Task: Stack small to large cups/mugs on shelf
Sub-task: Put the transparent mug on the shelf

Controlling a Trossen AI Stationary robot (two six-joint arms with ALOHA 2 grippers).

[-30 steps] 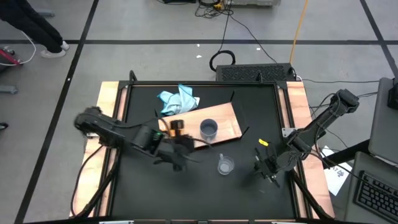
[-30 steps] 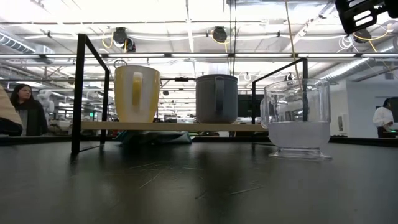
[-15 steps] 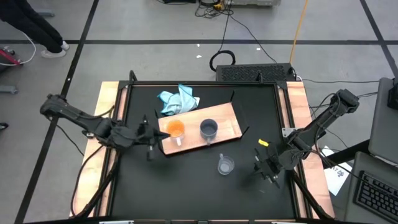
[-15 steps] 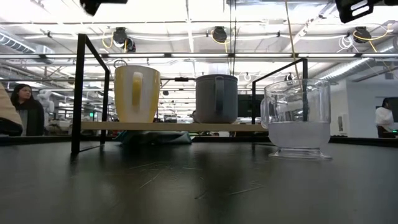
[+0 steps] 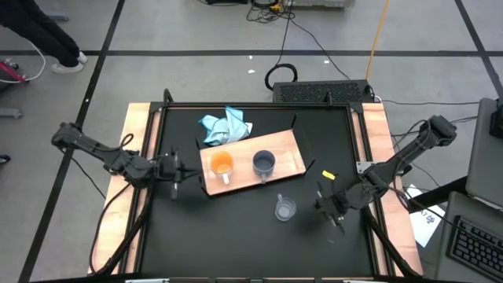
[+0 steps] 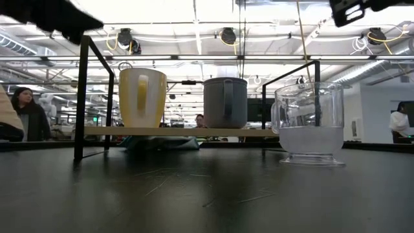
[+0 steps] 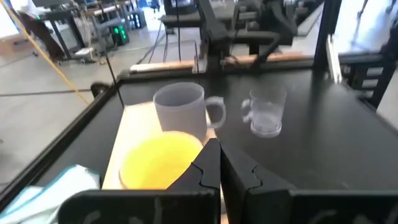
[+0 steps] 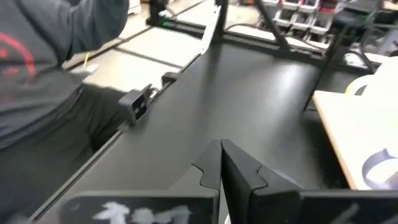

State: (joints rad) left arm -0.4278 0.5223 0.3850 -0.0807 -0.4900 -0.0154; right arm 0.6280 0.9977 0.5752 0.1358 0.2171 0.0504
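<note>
2 mugs [image 5: 222, 164] on shelf [image 5: 287, 153]; glass [image 5: 284, 209] on table. Left gripper [image 5: 178, 174] fingers pressed together, empty; right gripper [image 5: 324, 206] likewise.

- Left arm drawn back and raised at the left side, left pincer [image 5: 174, 167] fingers closed together, nothing held.
- Right arm bent in from the right edge, right pincer [image 5: 328, 206] fingers closed, empty.
</note>
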